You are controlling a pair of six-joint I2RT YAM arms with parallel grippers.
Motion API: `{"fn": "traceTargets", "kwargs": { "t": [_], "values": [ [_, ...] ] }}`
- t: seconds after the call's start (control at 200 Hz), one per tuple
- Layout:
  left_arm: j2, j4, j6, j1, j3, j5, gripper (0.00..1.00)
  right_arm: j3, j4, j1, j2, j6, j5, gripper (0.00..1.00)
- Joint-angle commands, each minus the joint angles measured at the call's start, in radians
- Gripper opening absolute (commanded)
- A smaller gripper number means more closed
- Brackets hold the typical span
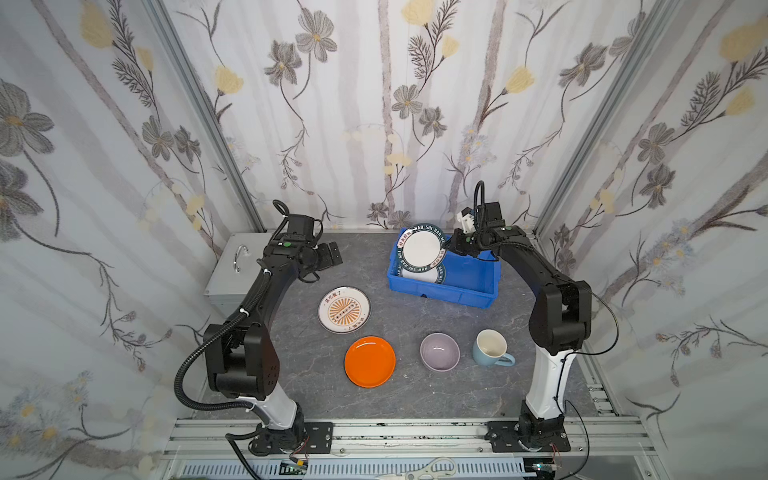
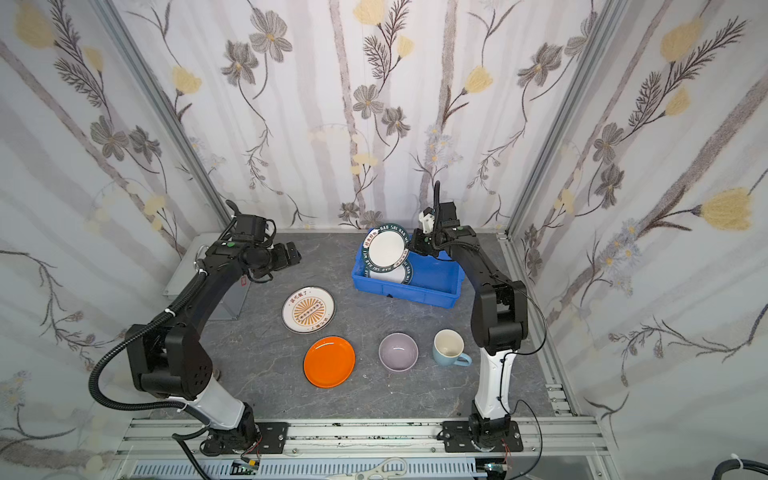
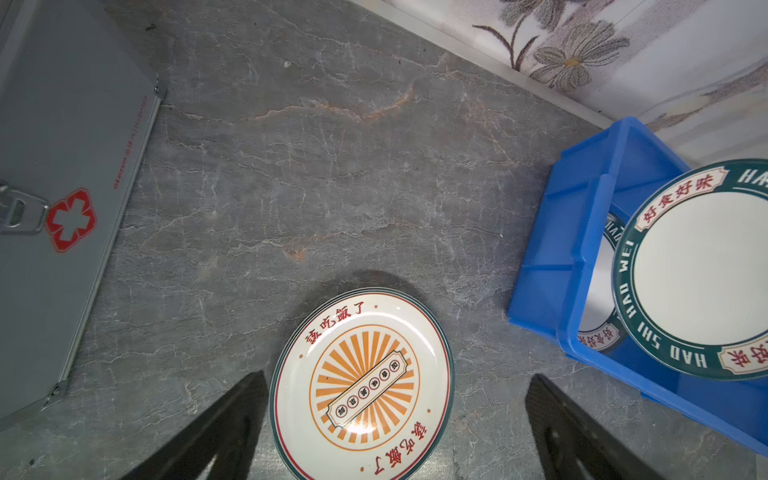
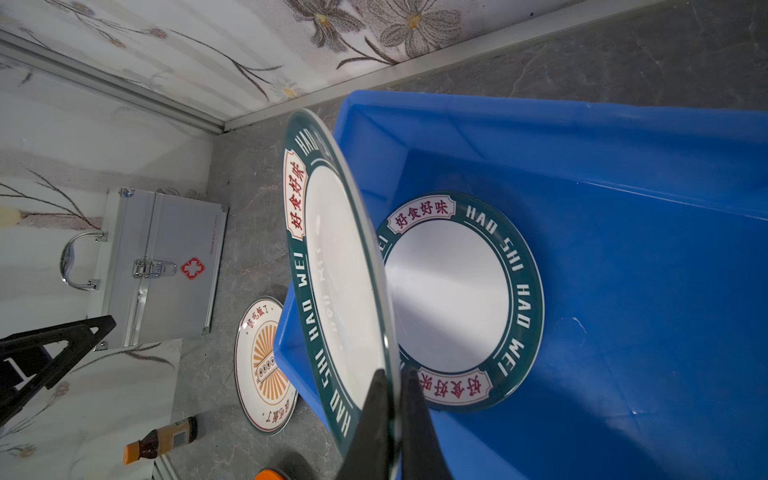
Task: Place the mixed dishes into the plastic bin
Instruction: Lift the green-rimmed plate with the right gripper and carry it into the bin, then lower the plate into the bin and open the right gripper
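In both top views, seeing right gripper point(image 1: 449, 246) clenched on rim of tilted round white plate with dark-green lettered rim point(image 1: 422, 247), above far-left end of bright blue rectangular plastic bin point(image 1: 469, 291); matching second plate point(image 1: 420, 275) inside. Left gripper point(image 1: 332, 254) released, empty, just beyond sunburst-patterned round plate point(image 1: 344, 309). Near row, left to right: plain orange round plate point(image 1: 370, 361), lilac bowl point(image 1: 439, 351), pale-blue mug point(image 1: 490, 348). Left wrist: fingers point(image 3: 216, 432) spread wide, gripping nothing. Right wrist: fingers point(image 4: 419, 424) pinching held plate's edge; second plate flat on bin floor.
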Motion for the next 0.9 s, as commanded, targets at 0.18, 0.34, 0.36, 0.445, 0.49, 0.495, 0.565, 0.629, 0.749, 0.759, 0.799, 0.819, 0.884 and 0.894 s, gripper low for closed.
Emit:
{"fn": "traceTargets", "kwargs": {
  "t": [0.18,0.34,0.36,0.445,0.49,0.495,0.565,0.629,0.749,0.759,0.799,0.819,0.884,0.894],
  "values": [
    [0.048,-0.029,0.006,-0.012,0.047,0.004,1.00,-0.016,0.027,-0.008,0.073,-0.016,0.021,0.04],
    [0.058,-0.037,0.008,-0.016,0.053,0.001,1.00,-0.027,0.028,-0.008,0.105,-0.021,0.035,0.04],
    [0.060,-0.037,0.009,-0.016,0.055,0.001,1.00,-0.027,0.028,-0.008,0.110,-0.021,0.035,0.04],
    [0.065,-0.044,0.011,-0.016,0.061,0.001,1.00,-0.025,0.028,-0.009,0.131,-0.021,0.036,0.05],
    [0.068,-0.046,0.012,-0.016,0.063,0.001,1.00,-0.024,0.028,-0.011,0.142,-0.022,0.035,0.05],
    [0.069,-0.047,0.012,-0.017,0.063,0.001,1.00,-0.024,0.028,-0.011,0.142,-0.022,0.035,0.05],
    [0.072,-0.049,0.011,-0.016,0.066,0.002,1.00,-0.025,0.028,-0.011,0.157,-0.020,0.031,0.05],
    [0.075,-0.052,0.012,-0.017,0.070,0.000,1.00,-0.027,0.028,-0.011,0.170,-0.018,0.027,0.06],
    [0.078,-0.059,0.014,-0.018,0.074,0.000,1.00,-0.028,0.027,-0.011,0.188,-0.019,0.027,0.07],
    [0.080,-0.060,0.014,-0.017,0.073,0.000,1.00,-0.028,0.027,-0.011,0.189,-0.018,0.028,0.07],
    [0.082,-0.060,0.014,-0.017,0.075,0.000,1.00,-0.028,0.027,-0.011,0.192,-0.019,0.029,0.08],
    [0.081,-0.060,0.014,-0.017,0.076,0.000,1.00,-0.027,0.027,-0.011,0.193,-0.018,0.029,0.09],
    [0.083,-0.061,0.014,-0.017,0.078,0.001,1.00,-0.027,0.027,-0.011,0.193,-0.017,0.031,0.14],
    [0.084,-0.062,0.014,-0.017,0.078,0.001,1.00,-0.028,0.027,-0.010,0.194,-0.017,0.032,0.15]
  ]
}}
